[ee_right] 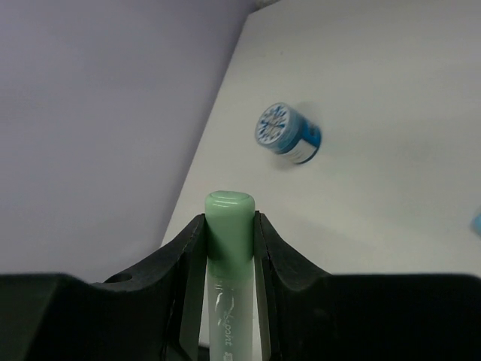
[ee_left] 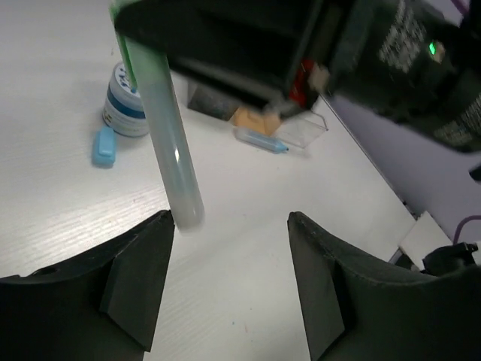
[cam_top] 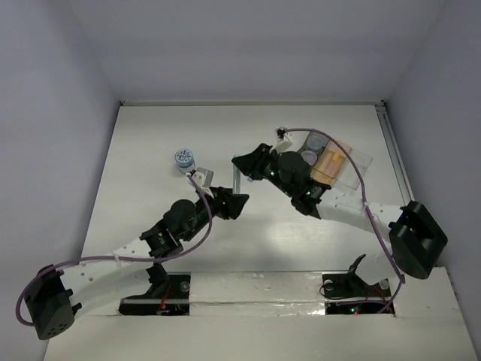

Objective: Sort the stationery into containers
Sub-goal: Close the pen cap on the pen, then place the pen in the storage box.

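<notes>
My right gripper (cam_top: 245,164) is shut on a pale green marker pen (ee_right: 229,226) by its cap and holds it roughly level above the table; the pen also shows in the left wrist view (ee_left: 169,162). My left gripper (ee_left: 231,219) is open and empty, its jaws just below and beside the pen's front end; it also shows in the top view (cam_top: 234,204). A blue-and-white jar stands on the table behind, with a small blue capsule piece (ee_left: 104,147) next to it. The row of containers (cam_top: 334,162) is at the back right, partly hidden by the right arm.
In the left wrist view the dark grey bin (ee_left: 214,101), tan bin (ee_left: 252,119) and clear bin (ee_left: 304,131) stand in a row, with a clear blue-tipped piece (ee_left: 263,141) lying in front. White walls close the table at the back and sides.
</notes>
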`<state>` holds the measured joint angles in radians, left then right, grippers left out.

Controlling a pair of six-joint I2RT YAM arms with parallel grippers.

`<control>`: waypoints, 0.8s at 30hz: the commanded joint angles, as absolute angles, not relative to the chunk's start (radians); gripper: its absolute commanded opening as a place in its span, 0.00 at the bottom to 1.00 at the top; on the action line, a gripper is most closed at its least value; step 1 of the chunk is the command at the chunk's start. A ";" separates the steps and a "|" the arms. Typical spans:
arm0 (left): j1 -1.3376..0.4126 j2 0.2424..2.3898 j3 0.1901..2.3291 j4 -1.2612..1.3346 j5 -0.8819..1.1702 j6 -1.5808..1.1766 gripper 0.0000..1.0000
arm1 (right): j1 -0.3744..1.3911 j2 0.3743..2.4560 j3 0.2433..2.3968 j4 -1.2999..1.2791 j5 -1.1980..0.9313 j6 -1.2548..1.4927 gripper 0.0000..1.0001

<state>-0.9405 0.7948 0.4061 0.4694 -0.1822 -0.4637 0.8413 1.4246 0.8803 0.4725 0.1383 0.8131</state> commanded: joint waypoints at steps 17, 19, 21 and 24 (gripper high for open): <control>-0.948 0.564 0.213 0.460 -0.147 -0.480 0.79 | 0.218 1.338 0.896 0.062 0.293 0.612 0.00; -0.948 0.574 0.219 0.442 -0.152 -0.482 0.79 | 0.165 1.377 0.922 0.046 0.318 0.585 0.00; -0.948 0.572 0.224 0.436 -0.149 -0.480 0.79 | 0.137 1.413 0.952 0.012 0.327 0.581 0.00; -0.948 0.554 0.219 0.417 -0.153 -0.482 0.79 | 0.092 1.491 1.011 0.003 0.344 0.555 0.00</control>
